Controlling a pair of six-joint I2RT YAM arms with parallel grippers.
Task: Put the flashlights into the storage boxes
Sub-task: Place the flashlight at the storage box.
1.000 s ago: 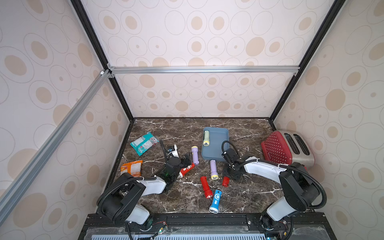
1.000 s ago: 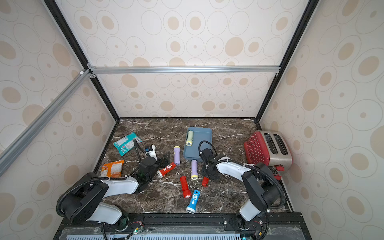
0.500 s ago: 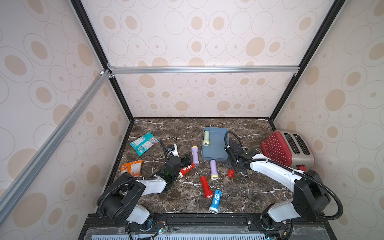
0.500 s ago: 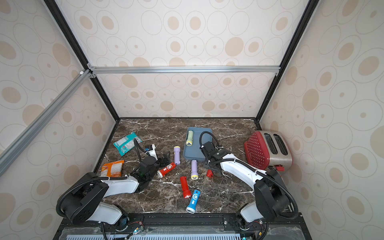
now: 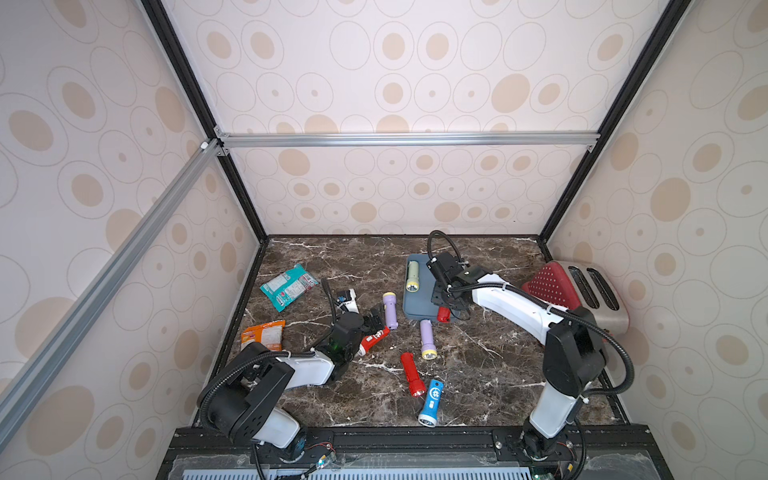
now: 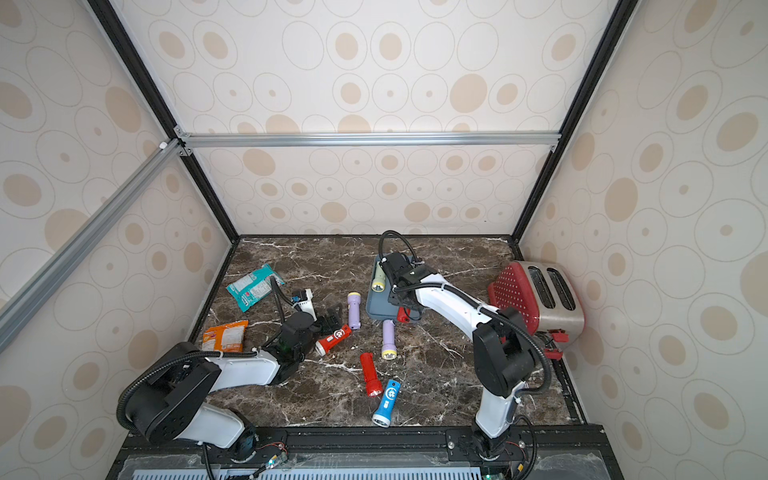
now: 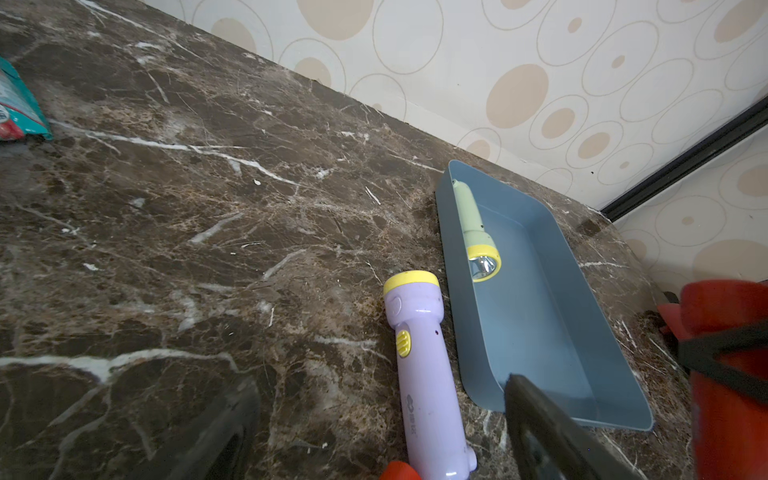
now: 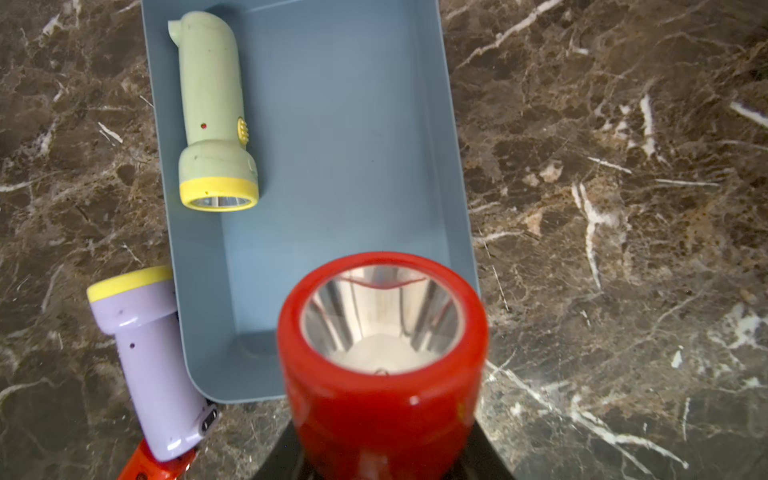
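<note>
Red dotted toaster (image 5: pixel 552 286), silver top, two slots: well right of right gripper (image 5: pixel 444 311), against side wall. Teal packet (image 5: pixel 289 286): left of left gripper (image 5: pixel 376 323), farther back. Orange packet (image 5: pixel 263 334): left of same gripper, at table edge. All on dark marble tabletop (image 5: pixel 478 374).

No words legible anywhere. White round logo on blue flashlight (image 5: pixel 430 401), 6 o'clock of surface (image 5: pixel 478 361). Similar logo on logo-marked red flashlight (image 5: pixel 374 338), 8 o'clock. Faint mark on lilac flashlight (image 7: pixel 419 365), unreadable. Print on teal packet (image 5: pixel 289 286), 10 o'clock, and orange packet (image 5: pixel 264 334), 9 o'clock, too small.
</note>
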